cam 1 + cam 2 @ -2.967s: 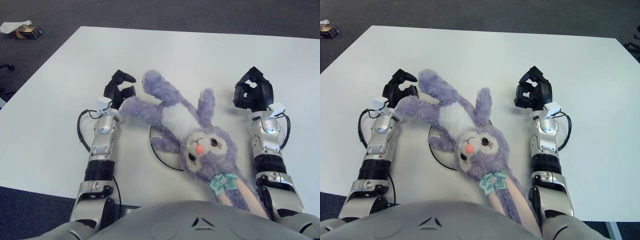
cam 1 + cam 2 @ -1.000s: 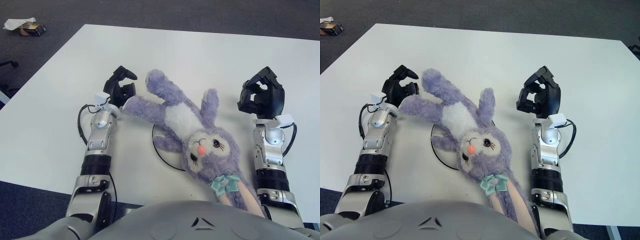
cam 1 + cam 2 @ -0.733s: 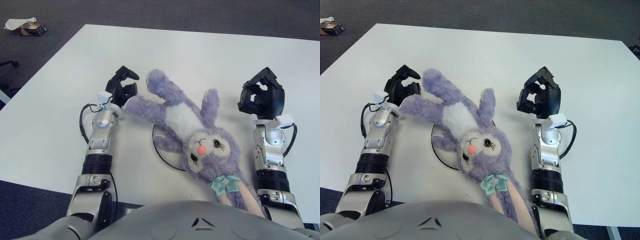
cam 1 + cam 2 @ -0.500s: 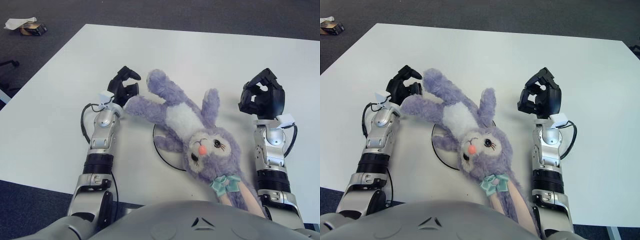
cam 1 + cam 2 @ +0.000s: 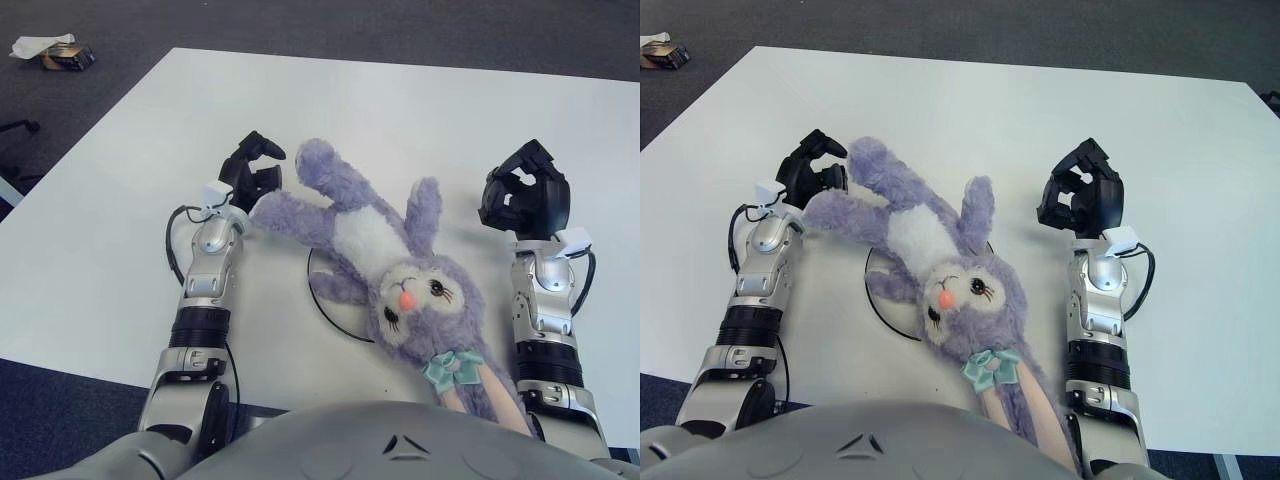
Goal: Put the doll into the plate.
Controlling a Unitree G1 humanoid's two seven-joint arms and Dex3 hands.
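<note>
Doll (image 5: 372, 262) sprawls across plate (image 5: 322, 305), long axis diagonal, leg tip against left hand (image 5: 250, 172), whose curled fingers hold nothing. Right hand (image 5: 525, 197), likewise curled, empty, stands well clear.

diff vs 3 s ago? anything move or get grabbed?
Small shifts only. The left hand edged forward and inward beside the doll's foot; it doesn't grip the foot. The right hand moved slightly out to the right, fingers curled, holding nothing. The doll lies as before, sprawled across the plate with only the plate's dark rim showing. Nothing newly taken or released.
</note>
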